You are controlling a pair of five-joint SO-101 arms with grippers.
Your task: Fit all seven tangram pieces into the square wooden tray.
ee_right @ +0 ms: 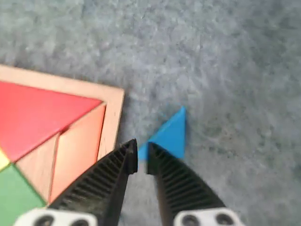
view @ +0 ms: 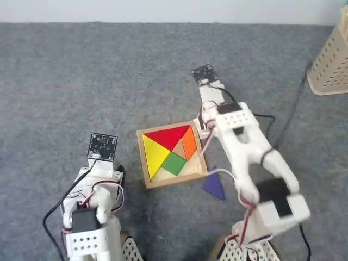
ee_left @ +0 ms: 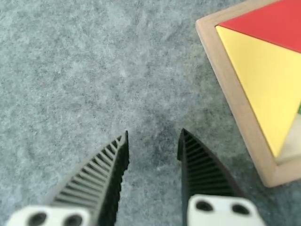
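Where the high view looks down, the count is one square wooden tray point(view: 171, 181), two arms and one slatted basket point(view: 331, 54) on grey carpet point(view: 81, 70).

- Tray contents: four coloured pieces. These are one red triangle point(view: 169, 137), one yellow triangle point(view: 154, 154), one orange piece point(view: 189, 144) and one green square point(view: 174, 163). Patches of bare wood show between them.
- Loose: one dark blue triangle point(view: 213, 185) lies flat on the carpet. It is just outside the tray's edge, beside the right arm point(view: 244, 147) and between that arm's base and its tip.
- The right arm reaches to the tray's corner by the orange piece.
- The left arm point(view: 92, 212) stands apart from the tray, on the yellow side.

Left wrist view:
- One left gripper point(ee_left: 154, 133), jaws moderately wide and holding nothing, over bare carpet.
- The tray's corner, with yellow and red pieces, lies off to one side of the fingers, apart from them.

Right wrist view:
- One right gripper point(ee_right: 141, 155), jaws narrow and holding nothing, over a corner of one light blue triangle point(ee_right: 169, 134).
- That triangle lies flat on the carpet and extends beyond the fingertips.
- The tray rim, with red, orange and green inside, sits just beside the fingertips.
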